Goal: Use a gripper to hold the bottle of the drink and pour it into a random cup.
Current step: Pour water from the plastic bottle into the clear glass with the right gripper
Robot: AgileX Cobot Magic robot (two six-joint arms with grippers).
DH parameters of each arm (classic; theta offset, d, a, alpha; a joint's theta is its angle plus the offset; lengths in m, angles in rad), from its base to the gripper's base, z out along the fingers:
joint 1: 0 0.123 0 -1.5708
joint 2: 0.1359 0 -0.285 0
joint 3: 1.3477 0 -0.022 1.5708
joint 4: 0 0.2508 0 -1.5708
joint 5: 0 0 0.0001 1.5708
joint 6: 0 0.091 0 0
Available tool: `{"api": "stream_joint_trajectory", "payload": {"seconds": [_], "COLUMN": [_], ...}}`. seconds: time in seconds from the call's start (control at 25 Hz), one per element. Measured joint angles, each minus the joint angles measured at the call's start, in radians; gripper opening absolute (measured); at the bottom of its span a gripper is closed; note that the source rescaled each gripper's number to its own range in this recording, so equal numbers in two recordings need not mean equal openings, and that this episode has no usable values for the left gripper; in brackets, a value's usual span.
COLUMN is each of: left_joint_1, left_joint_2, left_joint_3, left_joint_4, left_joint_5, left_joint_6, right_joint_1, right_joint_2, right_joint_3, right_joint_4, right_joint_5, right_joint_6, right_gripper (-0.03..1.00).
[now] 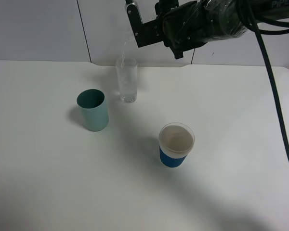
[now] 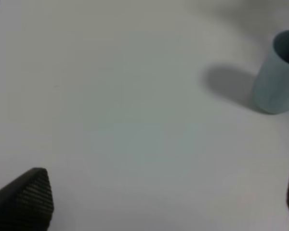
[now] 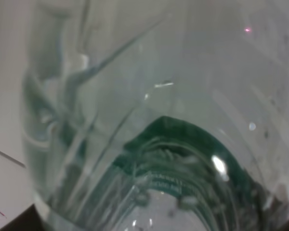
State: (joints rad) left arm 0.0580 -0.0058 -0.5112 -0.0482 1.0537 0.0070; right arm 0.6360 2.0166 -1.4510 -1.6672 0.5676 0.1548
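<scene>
High at the back of the table, my right gripper [image 1: 143, 28] is shut on the clear bottle [image 1: 128, 40], which is tipped with its neck down over the cup [image 1: 126, 80], a tall clear glass. A thin clear stream runs from the neck into the cup. In the right wrist view the bottle [image 3: 149, 120] fills the picture, with its dark green label [image 3: 183, 144] low in it and the fingers hidden. My left gripper [image 2: 166, 195] is open over bare table with nothing between its fingers [image 2: 31, 197]. It is outside the exterior high view.
A teal plastic cup [image 1: 93, 109] stands left of the glass, and it also shows in the left wrist view as the teal cup [image 2: 278, 72]. A white paper cup with a blue sleeve [image 1: 176, 145] stands nearer the front. The white table [image 1: 48, 183] meets a white wall behind.
</scene>
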Motion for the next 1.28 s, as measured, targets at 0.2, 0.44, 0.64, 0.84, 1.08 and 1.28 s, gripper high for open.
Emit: {"api": "stream_joint_trajectory", "payload": {"seconds": [0.2, 0.44, 0.64, 0.84, 1.08, 1.28], "left_joint_1": [0.000, 0.000, 0.000, 0.000, 0.000, 0.000], "left_joint_2": [0.000, 0.000, 0.000, 0.000, 0.000, 0.000], "left_joint_3": [0.000, 0.000, 0.000, 0.000, 0.000, 0.000], "left_joint_4": [0.000, 0.000, 0.000, 0.000, 0.000, 0.000], "left_joint_5": [0.000, 0.000, 0.000, 0.000, 0.000, 0.000], "left_joint_6": [0.000, 0.000, 0.000, 0.000, 0.000, 0.000], "right_joint_1": [0.000, 0.000, 0.000, 0.000, 0.000, 0.000], "right_joint_2": [0.000, 0.000, 0.000, 0.000, 0.000, 0.000], "right_joint_3": [0.000, 0.000, 0.000, 0.000, 0.000, 0.000], "right_joint_4": [-0.003, -0.004, -0.004, -0.004, -0.004, -0.004], "right_joint_5": [0.007, 0.007, 0.008, 0.008, 0.009, 0.011], "right_joint_6": [-0.003, -0.035, -0.048, -0.048, -0.048, -0.048], "right_gripper": [0.00, 0.00, 0.00, 0.00, 0.00, 0.00]}}
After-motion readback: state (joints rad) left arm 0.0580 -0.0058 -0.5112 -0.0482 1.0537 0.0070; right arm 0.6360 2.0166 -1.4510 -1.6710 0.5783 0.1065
